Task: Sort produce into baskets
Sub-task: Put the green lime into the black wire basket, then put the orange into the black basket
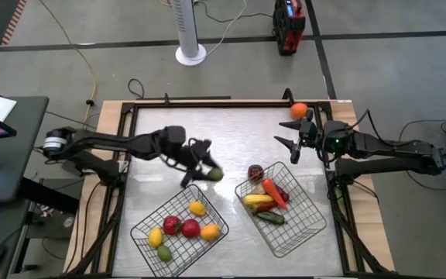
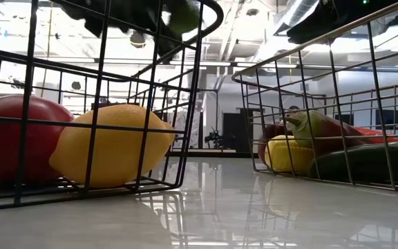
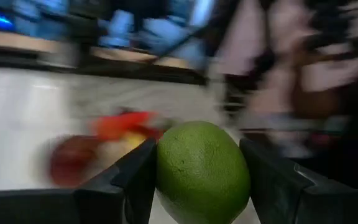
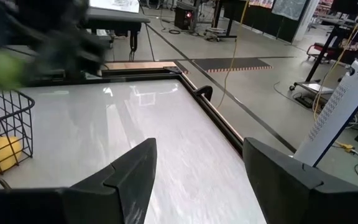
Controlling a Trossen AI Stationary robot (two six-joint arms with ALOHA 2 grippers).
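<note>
Above the left basket's [image 1: 178, 232] far rim, your left gripper [image 1: 206, 172] clamps a green fruit [image 1: 216, 174]. Release too early and it may bounce off the wire. Your right gripper [image 1: 291, 146] waits, fingers apart, holding nothing.

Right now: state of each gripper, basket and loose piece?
left gripper: shut on green fruit, over the table by the left basket
right gripper: open, empty
left basket: six pieces inside
right basket: partly filled
orange fruit: loose at the table's far edge
</note>
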